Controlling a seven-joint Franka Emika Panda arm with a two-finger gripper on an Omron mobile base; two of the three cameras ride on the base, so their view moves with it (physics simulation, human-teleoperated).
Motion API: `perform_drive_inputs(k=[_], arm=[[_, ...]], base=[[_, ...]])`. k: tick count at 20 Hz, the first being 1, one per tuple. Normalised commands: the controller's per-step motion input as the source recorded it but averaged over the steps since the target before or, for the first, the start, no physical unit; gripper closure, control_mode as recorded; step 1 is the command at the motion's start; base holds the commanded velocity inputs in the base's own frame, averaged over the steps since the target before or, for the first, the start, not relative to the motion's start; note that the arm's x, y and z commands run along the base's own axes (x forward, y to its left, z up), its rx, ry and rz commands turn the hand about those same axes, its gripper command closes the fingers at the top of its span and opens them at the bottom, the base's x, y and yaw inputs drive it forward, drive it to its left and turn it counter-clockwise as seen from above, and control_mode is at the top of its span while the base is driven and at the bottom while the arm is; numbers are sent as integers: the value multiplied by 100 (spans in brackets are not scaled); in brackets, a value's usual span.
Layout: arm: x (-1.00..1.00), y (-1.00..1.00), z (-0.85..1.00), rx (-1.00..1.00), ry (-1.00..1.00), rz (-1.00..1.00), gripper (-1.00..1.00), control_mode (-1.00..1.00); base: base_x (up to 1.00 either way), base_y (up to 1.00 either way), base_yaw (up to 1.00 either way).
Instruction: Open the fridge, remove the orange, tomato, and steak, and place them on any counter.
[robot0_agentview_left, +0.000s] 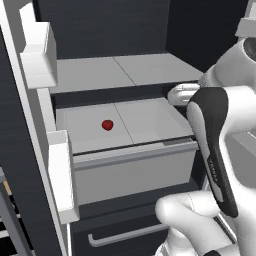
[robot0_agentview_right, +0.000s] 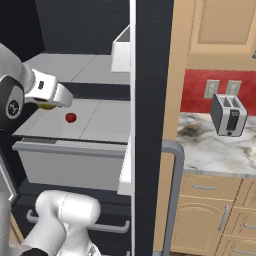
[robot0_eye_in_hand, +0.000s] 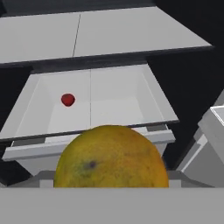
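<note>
The fridge (robot0_agentview_right: 150, 100) stands open, its dark door edge upright in the right base view. The orange (robot0_eye_in_hand: 111, 158) fills the bottom of the hand view, close to the camera and hiding the fingertips. In the right base view it peeks out yellow under the white hand, where my gripper (robot0_agentview_right: 50, 102) is shut on it, in front of the pale lower tray (robot0_agentview_left: 150, 120). The tomato (robot0_agentview_left: 107, 124), a small red ball (robot0_eye_in_hand: 67, 99), lies on that tray's left half (robot0_agentview_right: 71, 117). The steak is out of view.
A pale upper shelf (robot0_agentview_left: 120, 70) sits above the tray. White door bins (robot0_agentview_left: 39, 55) hang on the left door. The marbled counter (robot0_agentview_right: 210, 150) with a steel toaster (robot0_agentview_right: 228, 115) lies right of the fridge door, over beige cabinets (robot0_agentview_right: 210, 210).
</note>
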Motion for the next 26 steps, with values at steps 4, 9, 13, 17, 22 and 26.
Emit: perform_drive_inputs(k=[4, 9, 13, 17, 22, 26], arm=[[-100, 0, -9, 0, 0, 0, 100, -100], [-99, 0, -15, 0, 0, 0, 100, -100], [-56, -8, -26, -2, 0, 2, 100, -100], [-6, -33, -29, -3, 0, 3, 100, -100], [0, -32, -27, -4, 0, 3, 100, -100], [0, 0, -3, 0, 2, 0, 100, -100]], base=[[0, 0, 0], [0, 0, 0], [0, 0, 0], [0, 0, 0], [0, 0, 0], [0, 0, 0]])
